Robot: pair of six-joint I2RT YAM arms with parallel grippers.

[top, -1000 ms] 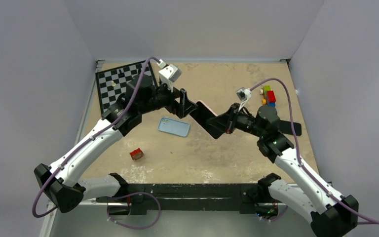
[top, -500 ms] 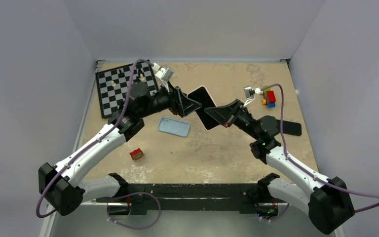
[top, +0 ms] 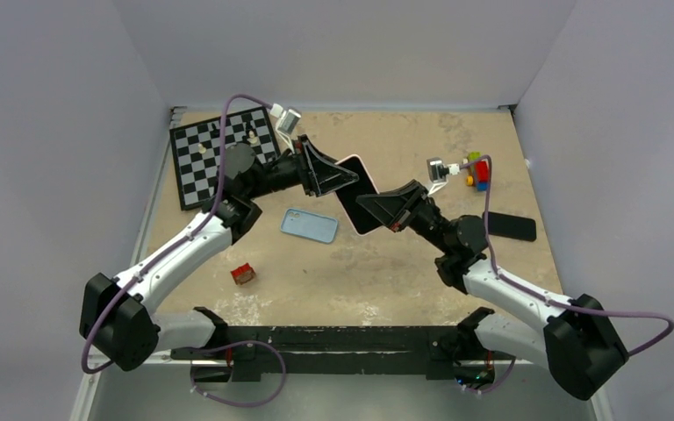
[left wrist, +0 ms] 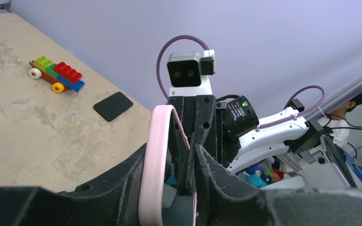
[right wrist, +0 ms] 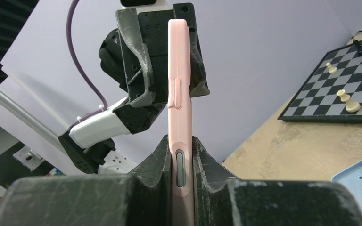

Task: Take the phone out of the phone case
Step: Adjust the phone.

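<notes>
The phone, in its pink phone case, is held screen up in the air over the middle of the table, between both arms. My right gripper is shut on its lower end; in the right wrist view the case rises straight up from between my fingers. My left gripper is still closing around the upper end. In the left wrist view the pink case edge lies against one finger and the dark screen faces the other, around my left gripper.
A light blue case lies on the table below the left gripper, with a small red block nearer the bases. A chessboard with pieces is at the back left. A toy brick car and a black phone lie on the right.
Both arms have raised the cased phone a little. The left gripper has partly closed from wide open around its upper end; the right gripper's hold is unchanged.
</notes>
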